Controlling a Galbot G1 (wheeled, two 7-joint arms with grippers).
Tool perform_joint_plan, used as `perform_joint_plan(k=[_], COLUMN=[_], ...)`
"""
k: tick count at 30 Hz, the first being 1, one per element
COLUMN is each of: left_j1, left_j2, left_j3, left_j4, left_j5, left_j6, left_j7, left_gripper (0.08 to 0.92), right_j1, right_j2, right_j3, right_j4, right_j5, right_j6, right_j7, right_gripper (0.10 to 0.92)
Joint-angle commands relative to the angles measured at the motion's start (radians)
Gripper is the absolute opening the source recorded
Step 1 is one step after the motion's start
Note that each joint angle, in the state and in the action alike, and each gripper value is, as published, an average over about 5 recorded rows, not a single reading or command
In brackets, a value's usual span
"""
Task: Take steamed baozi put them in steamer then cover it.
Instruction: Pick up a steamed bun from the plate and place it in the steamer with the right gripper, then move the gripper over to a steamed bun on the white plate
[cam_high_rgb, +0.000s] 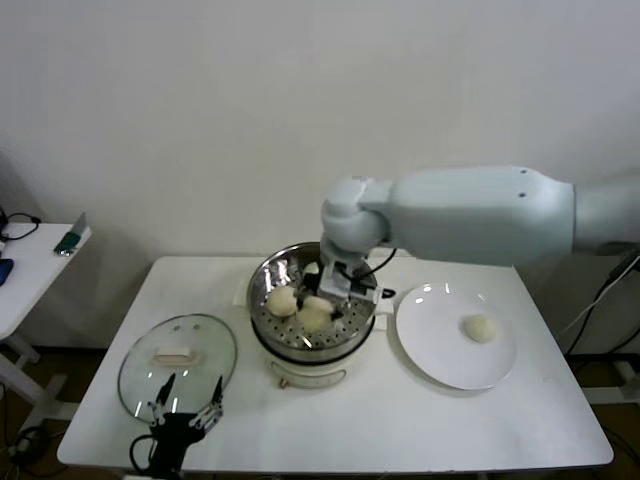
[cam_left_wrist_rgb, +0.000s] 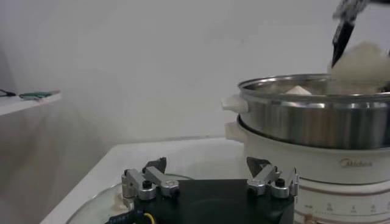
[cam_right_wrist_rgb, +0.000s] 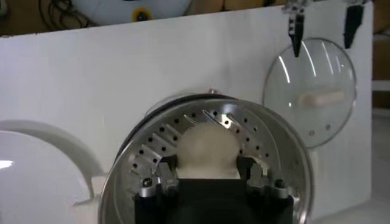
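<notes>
Now your right end effector (cam_high_rgb: 322, 305) is clamped on a baozi (cam_right_wrist_rgb: 206, 150) inside the steamer (cam_high_rgb: 266, 285); your left end effector (cam_high_rgb: 186, 402) hangs spread above the cover (cam_high_rgb: 140, 362).

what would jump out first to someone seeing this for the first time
The big white right arm reaching over the steamer at table centre, its right gripper shut on a baozi just above the perforated tray. Next, the lone bun on the white plate to the steamer's right, and the glass cover lying on its left, where the open left gripper hovers.
</notes>
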Motion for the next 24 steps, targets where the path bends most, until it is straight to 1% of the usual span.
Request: perform_joint_plan(k=[1,7,10,13,15,18,20,22,24], left_j1=[0.002,0.002,0.001,0.001,0.002,0.002,0.002,0.002,0.003], left_j2=[0.003,0.004,0.004,0.003,0.003,0.003,0.002,0.002,0.003], left_j3=[0.0,0.002,0.004,0.004,0.004,0.004,0.005,0.007,0.01], left_j4=[0.002,0.005,0.005,0.003,0.001,-0.003,-0.005,-0.007,-0.009], left_j5=[-0.001,0.002,0.005,0.008,0.008,0.008,0.01,0.014,0.016], left_j6=[-0.001,-0.003,-0.004,-0.004,-0.004,-0.003,-0.003,-0.003,-0.002], left_j7=[0.0,-0.001,-0.001,-0.001,-0.001,0.0,0.0,0.0,0.0], left_gripper=[0.823,0.823,0.823,0.823,0.823,0.823,0.823,0.823,0.823], right_j1=[-0.126,-0.15,-0.145,-0.13,-0.117,-0.089,-0.056,-0.002,0.074], right_j2=[0.058,0.066,0.064,0.055,0.043,0.018,-0.009,-0.052,-0.112], right_j3=[-0.013,-0.004,-0.004,0.005,0.022,0.056,0.077,0.077,0.043], right_j4=[-0.051,-0.089,-0.1,-0.113,-0.128,-0.18,-0.232,-0.276,-0.308], right_j5=[-0.136,-0.156,-0.163,-0.154,-0.121,-0.015,0.078,0.202,0.362], right_j6=[0.018,0.018,0.022,0.029,0.035,0.051,0.07,0.069,0.025], right_j7=[0.048,0.07,0.073,0.077,0.081,0.059,0.003,-0.071,-0.152], right_gripper=[0.655,0.661,0.683,0.75,0.792,0.817,0.821,0.822,0.823])
